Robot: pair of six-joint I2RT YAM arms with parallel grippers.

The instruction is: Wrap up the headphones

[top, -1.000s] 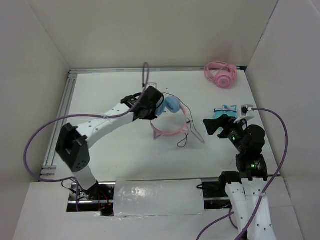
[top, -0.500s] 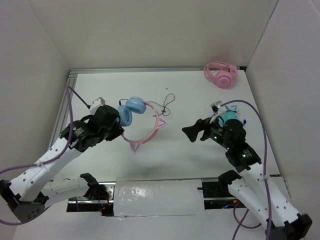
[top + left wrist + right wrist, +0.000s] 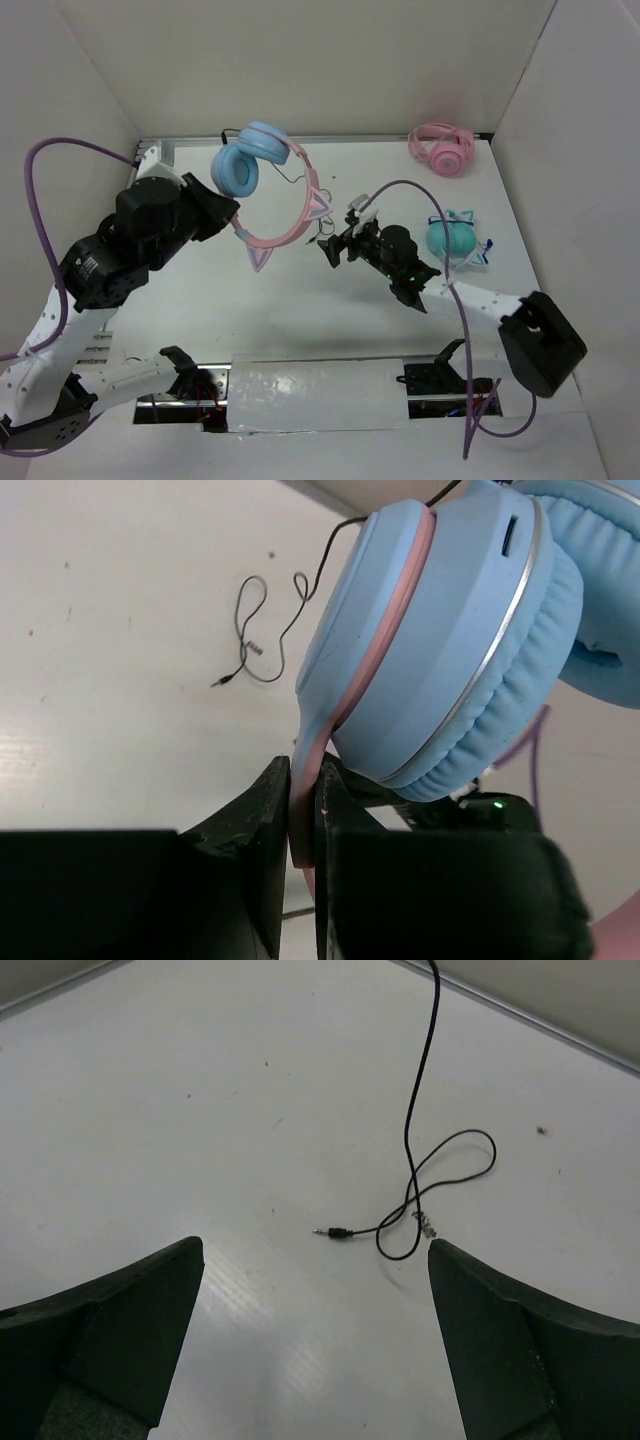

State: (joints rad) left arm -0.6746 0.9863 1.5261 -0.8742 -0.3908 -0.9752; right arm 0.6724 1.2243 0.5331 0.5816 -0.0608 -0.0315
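Observation:
The headphones (image 3: pixel 243 168), with light blue ear cups and a pink cat-ear headband (image 3: pixel 296 228), hang in the air over the table's back left. My left gripper (image 3: pixel 227 211) is shut on the end of the pink headband (image 3: pixel 303 815), just below one ear cup (image 3: pixel 440 650). The thin black cable (image 3: pixel 420 1110) trails down to the table and ends in a loop and a plug (image 3: pixel 338 1231). My right gripper (image 3: pixel 333 251) stands open and low over the table. The plug lies just ahead of the right gripper (image 3: pixel 315 1250), below its fingers, untouched.
All-pink headphones (image 3: pixel 441 149) lie at the back right corner. Teal headphones (image 3: pixel 453 238) lie on the right, behind my right arm. White walls close in the table on three sides, and a metal rail (image 3: pixel 120 215) runs along its left edge.
My left arm has carried the headphones up and toward the back left, so the cable now trails behind. My right gripper has moved left from the teal headphones to the cable's end.

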